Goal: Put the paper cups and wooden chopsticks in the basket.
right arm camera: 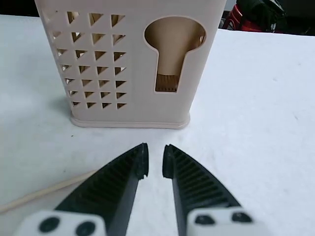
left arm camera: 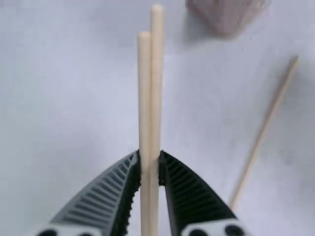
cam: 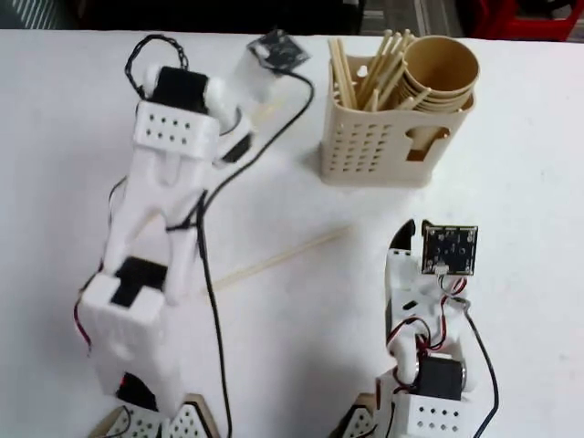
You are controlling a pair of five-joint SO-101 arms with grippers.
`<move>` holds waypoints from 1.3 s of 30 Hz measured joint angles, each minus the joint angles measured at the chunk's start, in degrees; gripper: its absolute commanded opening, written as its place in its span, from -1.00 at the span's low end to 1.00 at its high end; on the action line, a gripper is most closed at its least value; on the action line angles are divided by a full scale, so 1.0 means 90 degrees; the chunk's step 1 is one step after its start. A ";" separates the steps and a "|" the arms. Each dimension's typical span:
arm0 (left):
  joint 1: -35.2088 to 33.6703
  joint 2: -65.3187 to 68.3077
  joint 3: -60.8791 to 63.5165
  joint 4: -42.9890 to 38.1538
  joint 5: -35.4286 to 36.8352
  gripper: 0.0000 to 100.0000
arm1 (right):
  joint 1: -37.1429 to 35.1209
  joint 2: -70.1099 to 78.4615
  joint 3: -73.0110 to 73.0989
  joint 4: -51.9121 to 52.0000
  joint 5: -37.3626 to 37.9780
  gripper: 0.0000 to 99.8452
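Right gripper (right arm camera: 155, 162): jaws slightly parted, empty, facing the basket (right arm camera: 130, 64).
Loose chopstick (cam: 283, 258): flat on the counter (cam: 511, 228), between the arms.
Left gripper (left arm camera: 149, 169): jaws clamped on two chopsticks (left arm camera: 150, 88), side by side.
Basket contents: stacked paper cups (cam: 443, 68) beside bundled chopsticks (cam: 365, 68).

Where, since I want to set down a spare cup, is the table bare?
Bare table right of the basket and right arm; also the far-left strip beside the left arm. Crowded between the arms: loose chopstick, cable, and the left end effector holding chopsticks.
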 measured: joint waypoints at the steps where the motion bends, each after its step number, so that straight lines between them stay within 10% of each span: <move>1: 0.0107 -0.0205 0.0000 -0.0098 0.0127 -0.96 | 0.0000 0.0000 0.0000 0.0000 0.0000 -0.87; 24: 0.2120 -0.2120 0.0059 -0.5294 0.1963 -0.96 | 0.0000 0.0000 0.0000 0.0000 0.0000 -0.87; 39: 0.2462 -0.1123 0.0449 -0.6808 0.1993 -0.96 | 0.0000 0.0000 0.0000 0.0000 0.0000 -0.87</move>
